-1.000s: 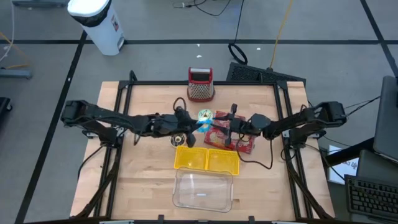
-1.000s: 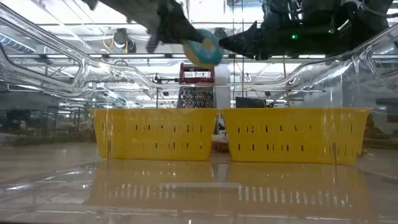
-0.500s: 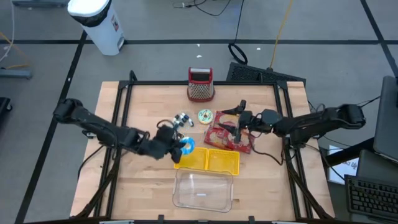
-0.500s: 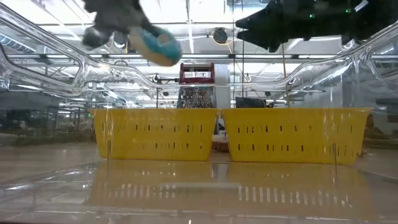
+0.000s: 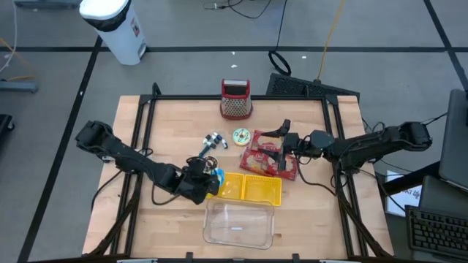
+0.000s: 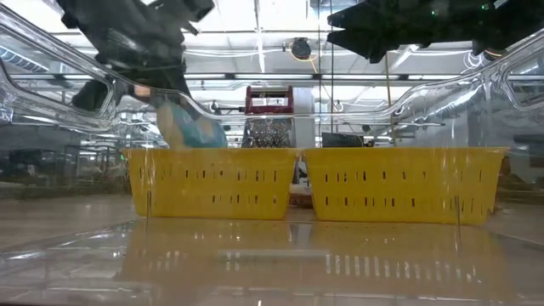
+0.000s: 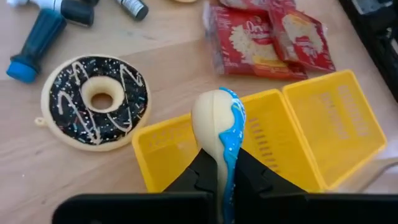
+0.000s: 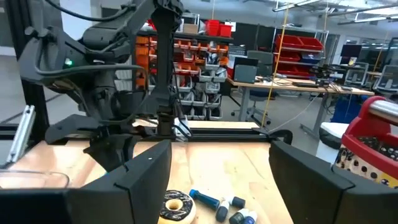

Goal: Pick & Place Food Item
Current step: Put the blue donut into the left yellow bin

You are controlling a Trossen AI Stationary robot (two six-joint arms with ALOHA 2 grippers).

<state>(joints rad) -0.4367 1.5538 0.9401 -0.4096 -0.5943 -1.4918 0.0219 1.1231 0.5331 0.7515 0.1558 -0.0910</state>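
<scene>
Food item: cream-coloured toy doughnut with blue icing (image 7: 219, 127), held on edge in the left gripper (image 7: 219, 177), above the back-left corner of the yellow plastic two-bin basket (image 7: 323, 118).
Left gripper: fingers closed on the doughnut's upper edge, angled downward; in the high view it sits at the left end of the basket (image 5: 242, 187).
Right gripper: (image 8: 217, 168) fingers spread wide and empty, raised over the red snack packet (image 5: 269, 158), well apart from the basket.
Step in hand: carrying the held doughnut to the basket's left compartment; by my reading it is nearly over the bin but not yet inside.
Next move: likely a short advance past the wall so the doughnut hangs above the compartment floor, then a release.
Elsewhere on the table: chocolate-iced doughnut with white drizzle and sprinkles (image 7: 95, 101) beside the basket, blue-handled tools (image 7: 34, 43), clear plastic tub (image 5: 238, 223).
</scene>
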